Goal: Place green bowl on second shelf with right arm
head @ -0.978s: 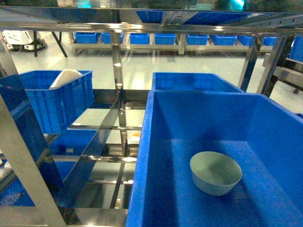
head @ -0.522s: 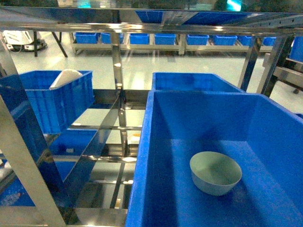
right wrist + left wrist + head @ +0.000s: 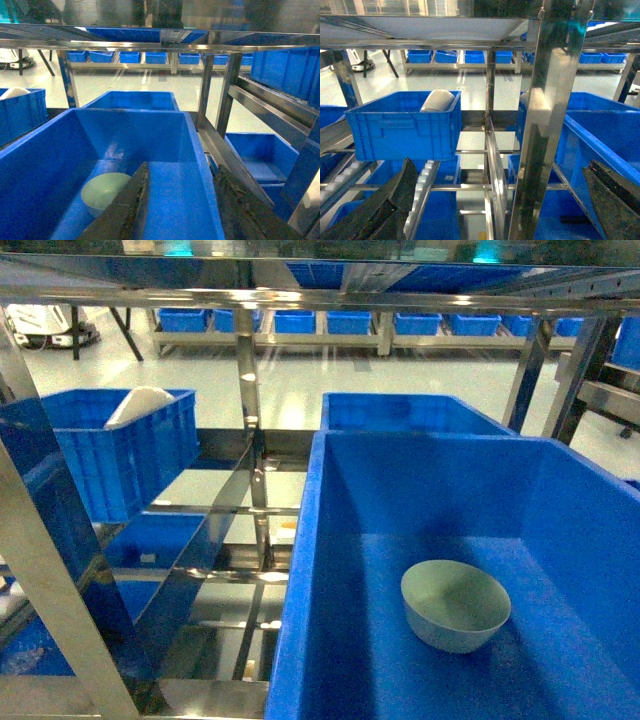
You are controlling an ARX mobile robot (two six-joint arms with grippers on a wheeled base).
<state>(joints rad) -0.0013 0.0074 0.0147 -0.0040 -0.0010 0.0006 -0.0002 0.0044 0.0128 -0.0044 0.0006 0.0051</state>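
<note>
The green bowl (image 3: 455, 605) sits upright on the floor of the large deep blue crate (image 3: 310, 540) on the second shelf (image 3: 215, 575). Neither gripper shows in the head view. In the right wrist view my right gripper (image 3: 182, 167) is open and empty above the crate's near right side. The green bowl (image 3: 102, 192) lies just left of its left finger (image 3: 125, 210), partly hidden behind it, and the right finger (image 3: 245, 210) hangs past the crate's right rim. My left gripper (image 3: 501, 165) is open wide with nothing in it, facing the rack.
A smaller ribbed blue crate (image 3: 120, 455) holding a white dish (image 3: 140, 405) stands on the left. Another blue crate (image 3: 410, 412) sits behind the large one. A steel upright (image 3: 540, 125) stands close before the left gripper. The upper tier (image 3: 300, 290) runs overhead.
</note>
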